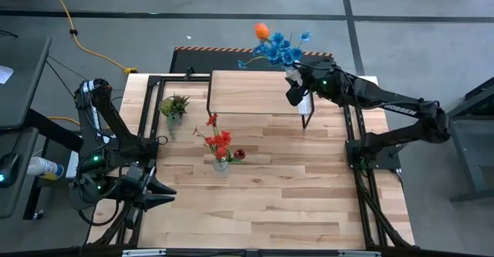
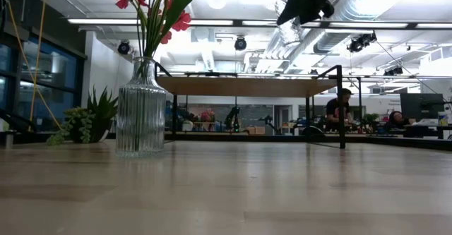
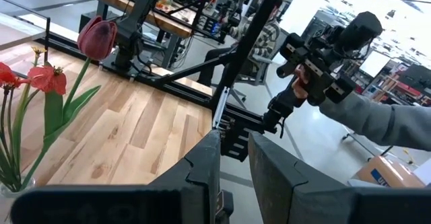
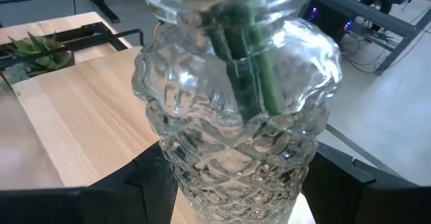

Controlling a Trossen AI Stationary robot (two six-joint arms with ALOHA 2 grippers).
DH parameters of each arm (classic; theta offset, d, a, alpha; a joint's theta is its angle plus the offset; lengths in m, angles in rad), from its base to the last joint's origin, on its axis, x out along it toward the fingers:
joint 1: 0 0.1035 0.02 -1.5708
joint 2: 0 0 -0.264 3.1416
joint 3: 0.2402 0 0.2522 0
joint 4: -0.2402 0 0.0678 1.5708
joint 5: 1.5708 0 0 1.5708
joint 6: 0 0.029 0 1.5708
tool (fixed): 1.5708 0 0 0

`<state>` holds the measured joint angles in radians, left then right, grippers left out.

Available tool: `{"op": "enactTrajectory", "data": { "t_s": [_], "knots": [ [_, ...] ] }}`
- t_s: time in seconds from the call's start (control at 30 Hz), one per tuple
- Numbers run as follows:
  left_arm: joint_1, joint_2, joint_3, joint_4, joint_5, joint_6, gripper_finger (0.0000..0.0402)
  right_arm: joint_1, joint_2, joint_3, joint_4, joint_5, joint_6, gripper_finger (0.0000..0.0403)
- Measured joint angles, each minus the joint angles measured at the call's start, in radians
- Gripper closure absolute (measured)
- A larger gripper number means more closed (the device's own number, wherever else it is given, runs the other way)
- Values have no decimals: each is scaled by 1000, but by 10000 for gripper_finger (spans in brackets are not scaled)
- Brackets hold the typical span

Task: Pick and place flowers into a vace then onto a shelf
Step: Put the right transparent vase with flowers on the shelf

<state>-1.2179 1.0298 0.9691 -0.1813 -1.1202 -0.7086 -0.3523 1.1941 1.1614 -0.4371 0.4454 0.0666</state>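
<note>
A knobbly clear glass vase holds the blue flowers and the orange tulip. My right gripper is shut on it above the right end of the shelf. A ribbed glass vase with the red flowers and the dark pink bud stands on its base on the table, nearer than the shelf. My left gripper waits near the table's front left corner. A narrow gap shows between its fingers, and nothing is in it. My right gripper pinches the vase's lower body between its two fingers, one on each side. The fingers come from the table's right side, slanting a little downward. The vase stays upright, its bottom lifted clear above the shelf top.
A small green potted plant stands left of the shelf. Black frame rails run along the table's left and right sides. Bare wood lies between the ribbed vase and the near edge. People sit in the room behind.
</note>
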Motion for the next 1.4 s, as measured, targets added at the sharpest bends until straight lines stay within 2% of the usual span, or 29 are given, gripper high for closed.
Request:
{"op": "enactTrajectory", "data": {
  "t_s": [0.5,0.73,1.4],
  "knots": [
    [0,0,0,0,0,0,289,-43,-122,0,-55,-5,30,159],
    [0,0,0,-2,1,2,289,-43,-112,0,-57,-34,44,159],
    [0,0,0,-3,2,7,289,-43,-107,-3,-22,-34,54,159]
  ]
}}
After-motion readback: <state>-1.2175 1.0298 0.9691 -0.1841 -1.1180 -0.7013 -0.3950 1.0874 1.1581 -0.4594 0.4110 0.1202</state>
